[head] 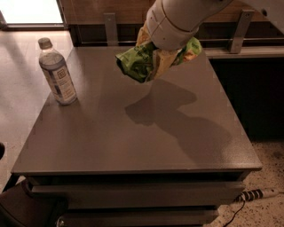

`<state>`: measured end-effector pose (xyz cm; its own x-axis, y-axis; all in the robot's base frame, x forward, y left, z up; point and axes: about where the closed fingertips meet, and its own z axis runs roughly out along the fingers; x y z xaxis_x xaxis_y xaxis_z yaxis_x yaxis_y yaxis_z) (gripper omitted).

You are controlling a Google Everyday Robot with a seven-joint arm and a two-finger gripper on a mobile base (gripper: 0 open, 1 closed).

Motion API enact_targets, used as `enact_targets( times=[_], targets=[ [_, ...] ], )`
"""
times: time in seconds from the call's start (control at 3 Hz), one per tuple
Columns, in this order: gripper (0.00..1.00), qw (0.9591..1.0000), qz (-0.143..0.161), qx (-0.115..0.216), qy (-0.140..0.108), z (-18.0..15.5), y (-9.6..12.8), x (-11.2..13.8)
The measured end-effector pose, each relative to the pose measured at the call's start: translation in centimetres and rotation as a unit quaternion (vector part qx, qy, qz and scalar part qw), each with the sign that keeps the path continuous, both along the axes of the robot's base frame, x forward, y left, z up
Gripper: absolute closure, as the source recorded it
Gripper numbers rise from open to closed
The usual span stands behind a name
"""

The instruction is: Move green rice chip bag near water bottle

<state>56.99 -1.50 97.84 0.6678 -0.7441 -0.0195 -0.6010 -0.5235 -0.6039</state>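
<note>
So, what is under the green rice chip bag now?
Only the bare table and a shadow: the gripper, above the table's far side, holds the green rice chip bag in the air. The bag's underside is hidden.

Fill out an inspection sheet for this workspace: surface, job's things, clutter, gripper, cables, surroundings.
Surface: grey table, top flat; the arm's shadow falls across it.
Job's things: green rice chip bag crumpled, held in the air above the table's far side, touching nothing else.
Clutter: grey-capped bottle with a white-and-dark label, upright near the left edge, well apart from the bag; it is the only bottle in view, and I cannot tell if it is the job's water bottle.
Gripper: gripper above the far side of the table, shut on the bag.
Cables: power strip and its cord on the floor at lower right.
Surroundings: wood-panelled wall behind, pale floor at left.
</note>
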Motion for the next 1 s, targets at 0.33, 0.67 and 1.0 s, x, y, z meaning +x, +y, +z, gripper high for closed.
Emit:
enact_targets(
  times=[0.33,0.67,1.0],
  targets=[
    [1.00,0.9985,-0.002,0.048,-0.025,-0.7,-2.3,2.1],
    [1.00,0.9937,-0.010,0.095,-0.057,-0.5,-4.5,3.8],
    [1.00,0.9937,-0.010,0.095,-0.057,-0.5,-4.5,3.8]
  ],
)
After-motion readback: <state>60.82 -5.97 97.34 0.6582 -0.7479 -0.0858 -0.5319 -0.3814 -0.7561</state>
